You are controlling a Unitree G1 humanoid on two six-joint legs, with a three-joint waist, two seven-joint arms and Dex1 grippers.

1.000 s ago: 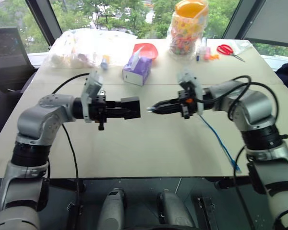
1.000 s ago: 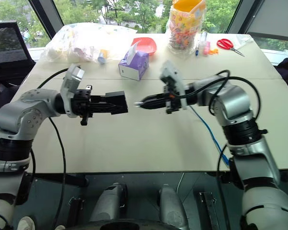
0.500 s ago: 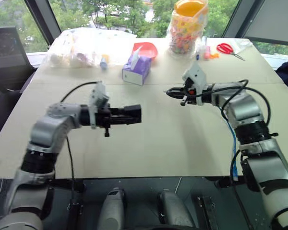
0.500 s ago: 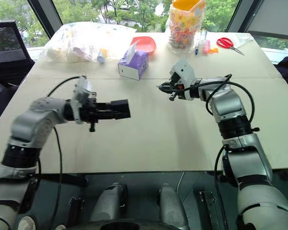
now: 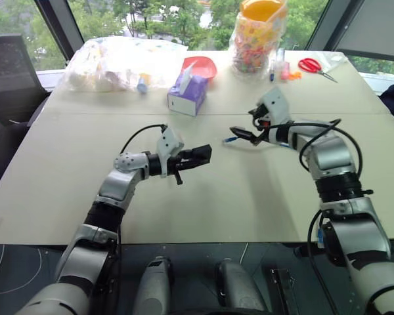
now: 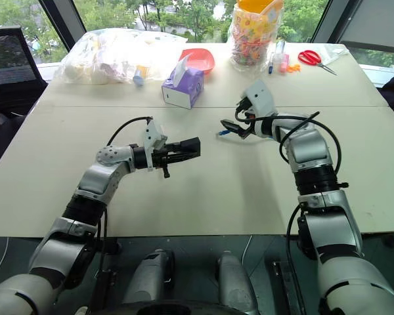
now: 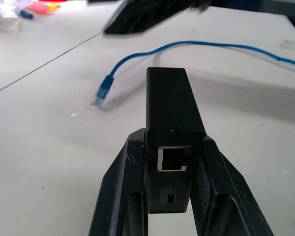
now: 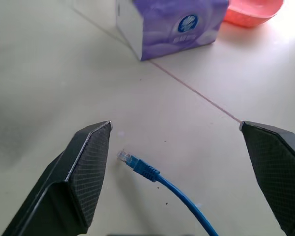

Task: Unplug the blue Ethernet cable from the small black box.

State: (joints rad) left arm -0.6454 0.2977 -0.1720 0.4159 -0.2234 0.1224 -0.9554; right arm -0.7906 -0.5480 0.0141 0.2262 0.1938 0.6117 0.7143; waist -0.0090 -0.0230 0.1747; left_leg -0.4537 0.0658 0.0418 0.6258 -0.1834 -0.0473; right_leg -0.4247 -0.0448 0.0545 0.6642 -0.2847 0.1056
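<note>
Cable's unplugged: L gripper (image 5: 207, 153) fingers are clamping the small black box (image 7: 173, 128), port empty, just above the table (image 5: 203, 203), while R gripper (image 8: 187, 167) fingers are gaping over the blue Ethernet cable (image 8: 172, 189), plug lying between them, running back toward R arm.

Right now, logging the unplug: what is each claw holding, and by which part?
Left claw clamps the small black box by its sides. Right claw holds nothing, open above the blue Ethernet cable.
</note>
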